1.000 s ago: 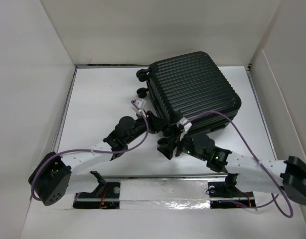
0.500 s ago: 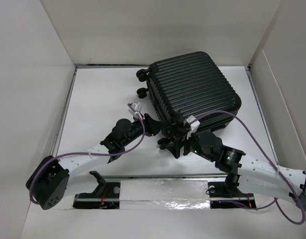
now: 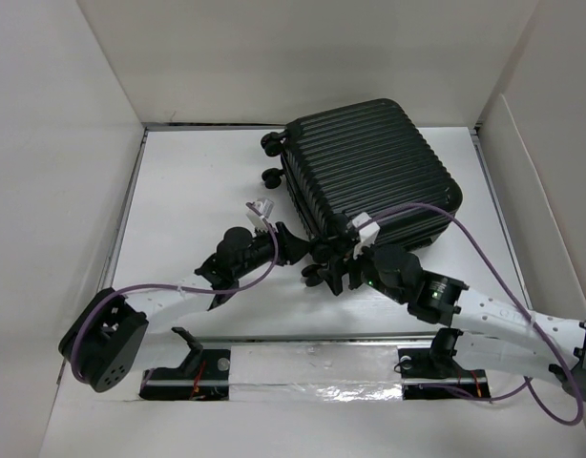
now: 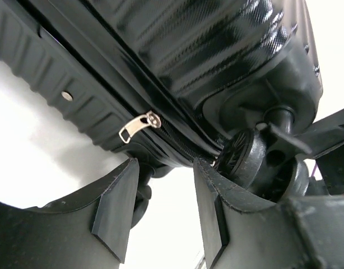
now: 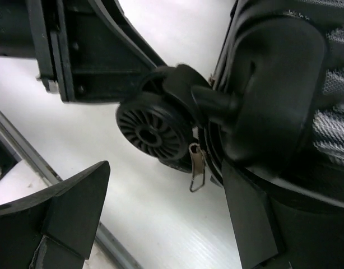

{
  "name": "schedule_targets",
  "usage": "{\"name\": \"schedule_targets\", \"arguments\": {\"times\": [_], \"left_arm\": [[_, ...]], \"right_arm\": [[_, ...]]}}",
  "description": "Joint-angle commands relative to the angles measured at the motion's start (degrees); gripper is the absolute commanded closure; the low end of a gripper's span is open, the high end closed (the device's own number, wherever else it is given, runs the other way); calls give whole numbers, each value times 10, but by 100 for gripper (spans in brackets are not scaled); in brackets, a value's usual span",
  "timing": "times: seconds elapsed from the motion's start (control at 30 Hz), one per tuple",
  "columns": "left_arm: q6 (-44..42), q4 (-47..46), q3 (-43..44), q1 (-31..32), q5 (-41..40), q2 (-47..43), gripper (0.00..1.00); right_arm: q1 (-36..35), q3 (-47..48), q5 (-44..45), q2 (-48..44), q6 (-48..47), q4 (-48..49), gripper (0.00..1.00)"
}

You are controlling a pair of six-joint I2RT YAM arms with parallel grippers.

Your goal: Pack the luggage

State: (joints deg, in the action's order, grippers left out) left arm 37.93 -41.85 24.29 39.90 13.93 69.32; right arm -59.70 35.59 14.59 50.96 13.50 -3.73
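Luggage: a black ribbed hard-shell suitcase (image 3: pixel 369 162) lies flat and zipped shut on the far right half of the white table (image 3: pixel 198 191), with two small black wheels (image 3: pixel 271 160) jutting from its left side.
Left arm: it stretches from its base at the near left corner, white forearm angled up and to the right, black wrist levelled at the suitcase's near left corner.
Left gripper (image 3: pixel 291 243): its fingers (image 4: pixel 113 210) stand spread with nothing between them, just below the zip seam, where a silver zipper pull (image 4: pixel 138 126) hangs.
Right arm: it lies low from the near right edge, reaching left to the same corner.
Right gripper (image 3: pixel 329 272): its jaws are spread wide and hold nothing, while a ribbed black corner wheel (image 5: pixel 152 131) and a second metal pull tab (image 5: pixel 195 168) sit just beyond its fingertips.
Gap: the two grippers face each other, close but apart.
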Motion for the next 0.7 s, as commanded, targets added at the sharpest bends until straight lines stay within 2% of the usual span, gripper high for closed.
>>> {"name": "schedule_targets", "arguments": {"times": [0.0,0.17,0.37,0.67], "left_arm": [[7,-54,12,0,31,1,60],[16,-75,11,0,43,11,60],[25,-110,8,0,73,23,60],[21,-107,-1,19,63,22,61]], "right_arm": [[-3,61,25,33,-27,-1,13],[-3,76,20,52,-41,20,13],[-3,122,37,85,-53,-15,12],[-3,141,74,105,-63,-10,12]]}}
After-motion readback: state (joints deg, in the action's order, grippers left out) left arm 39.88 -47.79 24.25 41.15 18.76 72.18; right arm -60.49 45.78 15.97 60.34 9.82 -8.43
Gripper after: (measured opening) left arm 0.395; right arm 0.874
